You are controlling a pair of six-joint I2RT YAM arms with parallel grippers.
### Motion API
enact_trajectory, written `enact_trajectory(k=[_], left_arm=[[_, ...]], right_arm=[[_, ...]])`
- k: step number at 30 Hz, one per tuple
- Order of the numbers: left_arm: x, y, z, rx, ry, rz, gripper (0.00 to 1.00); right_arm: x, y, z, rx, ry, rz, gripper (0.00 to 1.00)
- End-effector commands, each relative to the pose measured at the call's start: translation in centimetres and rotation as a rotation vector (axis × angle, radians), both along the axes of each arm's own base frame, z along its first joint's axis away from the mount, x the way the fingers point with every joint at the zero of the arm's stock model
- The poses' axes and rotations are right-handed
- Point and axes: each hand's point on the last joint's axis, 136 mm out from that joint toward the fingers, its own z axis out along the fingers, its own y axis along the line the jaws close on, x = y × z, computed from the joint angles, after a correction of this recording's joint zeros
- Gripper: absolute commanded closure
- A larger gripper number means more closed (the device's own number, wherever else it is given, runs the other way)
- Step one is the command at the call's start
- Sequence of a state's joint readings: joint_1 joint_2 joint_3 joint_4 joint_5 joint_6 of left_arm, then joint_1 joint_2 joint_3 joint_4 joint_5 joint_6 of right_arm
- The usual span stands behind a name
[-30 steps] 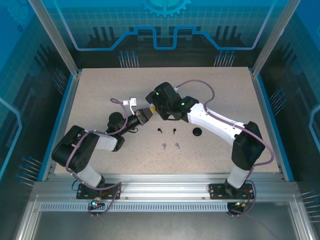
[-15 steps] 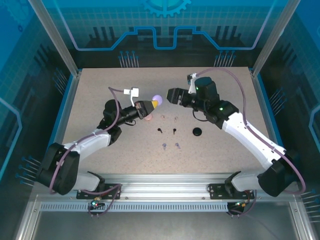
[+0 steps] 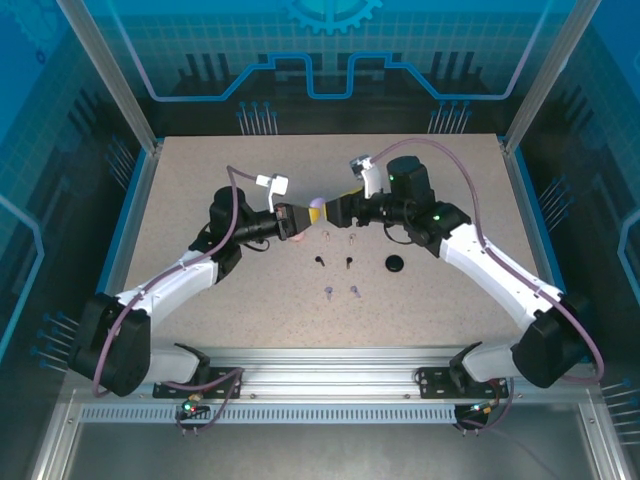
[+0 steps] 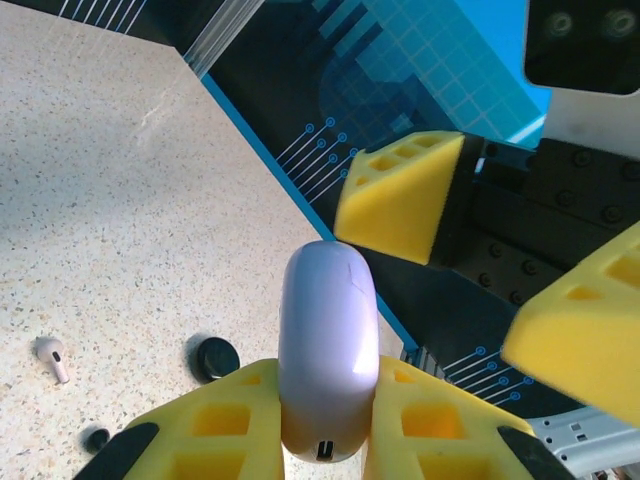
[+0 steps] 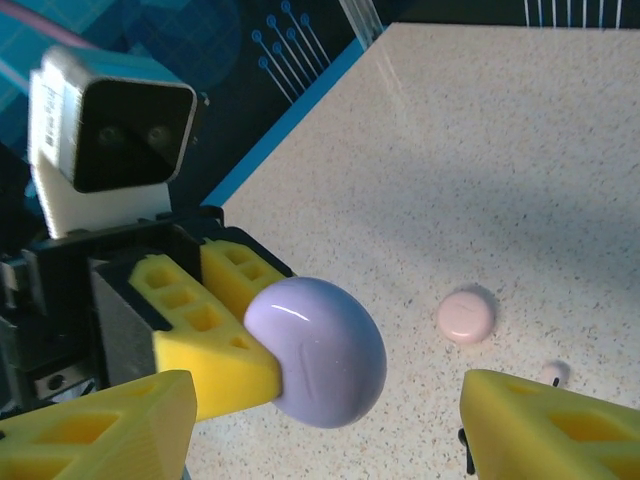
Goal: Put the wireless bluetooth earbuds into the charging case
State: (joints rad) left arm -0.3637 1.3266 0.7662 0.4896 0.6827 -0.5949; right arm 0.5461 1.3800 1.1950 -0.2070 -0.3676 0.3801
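Just moved in with right gripper [image 4: 490, 260], jaws apart, around smooth rounded lavender plastic case [image 5: 318, 350] clamped in left gripper [image 4: 325, 420], probably to open it.

**Table Layout**

The held case [image 3: 316, 209] sits in the left gripper [image 3: 306, 214] above the table [image 3: 200, 170] centre, with the right gripper [image 3: 338, 210] just right of it. Toward the near edge, six earbuds [image 3: 348, 263] lie in three rows of two. A second case [image 3: 396, 264] lies right of the middle row, and a third case [image 5: 466, 316] lies left of the far row.
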Motion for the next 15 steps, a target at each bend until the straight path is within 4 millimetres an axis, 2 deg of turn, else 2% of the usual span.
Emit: enact_trajectory(k=[1,9,15], left_arm=[[-0.9,-0.2,2.5,-0.013,-0.067,-0.043,1.00],[-1.2,-0.3,4.1,-0.038,-0.088,-0.055,1.00],[-1.8,-0.2,5.2,-0.057,-0.104,-0.069,1.00]], right_arm=[[0.4,0.7,1.0,0.022,-0.038,0.037,0.31],[1.3,0.5,-0.8,-0.013,-0.008,0.002,0.38],[3.8,-2.1,-2.7,-0.013,0.052,-0.131,0.46]])
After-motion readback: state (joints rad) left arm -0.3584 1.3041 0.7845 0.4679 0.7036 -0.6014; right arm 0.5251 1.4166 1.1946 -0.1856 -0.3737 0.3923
